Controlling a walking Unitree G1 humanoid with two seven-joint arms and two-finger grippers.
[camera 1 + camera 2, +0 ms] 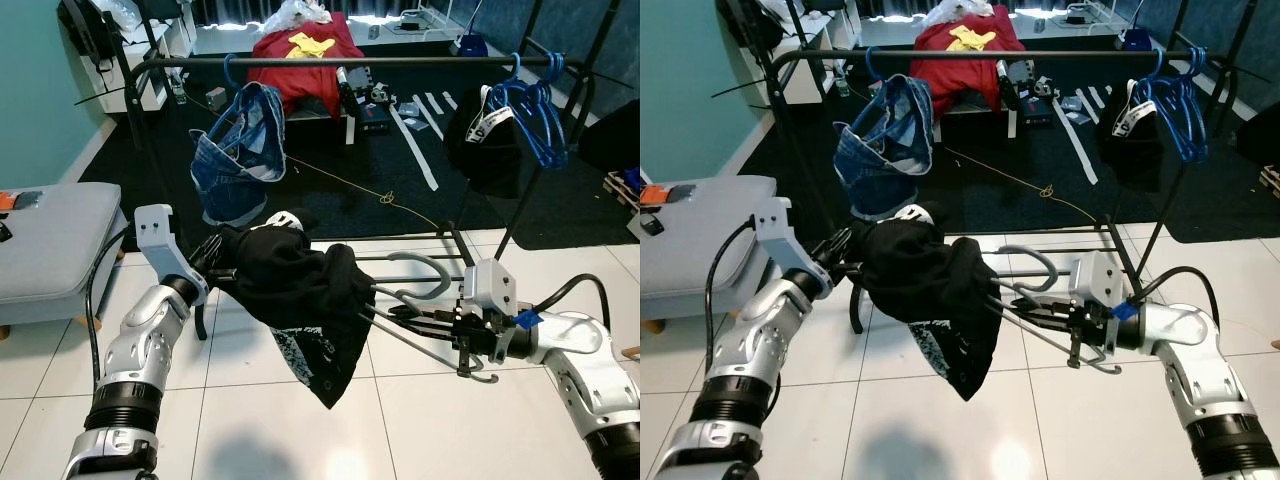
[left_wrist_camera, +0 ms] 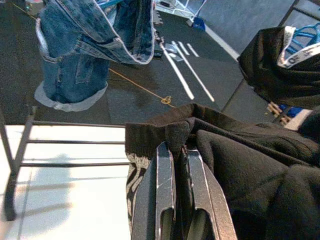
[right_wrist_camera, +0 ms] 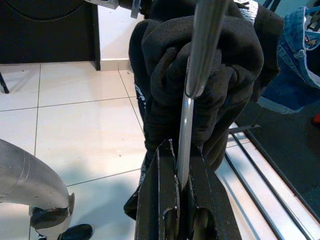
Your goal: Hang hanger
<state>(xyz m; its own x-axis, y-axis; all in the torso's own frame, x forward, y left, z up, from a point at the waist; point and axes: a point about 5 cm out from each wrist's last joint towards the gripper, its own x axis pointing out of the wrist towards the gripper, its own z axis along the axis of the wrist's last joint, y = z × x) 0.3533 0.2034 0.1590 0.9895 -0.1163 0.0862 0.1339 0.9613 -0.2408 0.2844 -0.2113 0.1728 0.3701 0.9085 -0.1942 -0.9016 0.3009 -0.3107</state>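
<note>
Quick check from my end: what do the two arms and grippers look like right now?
Both arms are silver segmented shells with black ribbed joints and looping black cables. The left gripper and right gripper have long black fingers and grey box-like wrist mounts; blue tape marks the right wrist.

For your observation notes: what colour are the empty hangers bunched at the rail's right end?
The empty hangers are blue, clearest in the left eye view.

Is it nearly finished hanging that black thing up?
Not yet. Done: denim shorts and blue plastic hangers already hang on the black clothes rail. In hand: the left gripper pinches the black garment, the right gripper grips its grey metal hanger, both below the rail. Left: lifting the hook onto the rail.
</note>
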